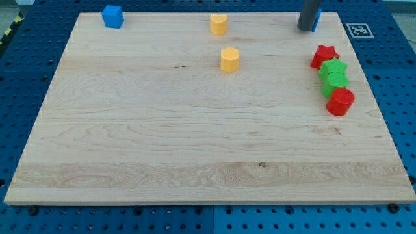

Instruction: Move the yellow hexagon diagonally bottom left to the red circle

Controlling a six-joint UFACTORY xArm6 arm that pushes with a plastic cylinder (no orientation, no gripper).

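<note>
The yellow hexagon (229, 59) lies on the wooden board in the upper middle. The red circle (340, 102) lies at the view's right, at the bottom of a touching column of blocks. My tip (305, 30) rests near the board's top right edge, right of and above the yellow hexagon and well above the red circle. It touches neither of them. A blue block (316, 25) peeks out just behind the rod, mostly hidden by it.
A yellow heart-like block (219, 24) lies above the hexagon near the top edge. A blue block (113, 16) sits at the top left corner. Above the red circle are a green circle (336, 82), a green star (333, 68) and a red star (324, 56).
</note>
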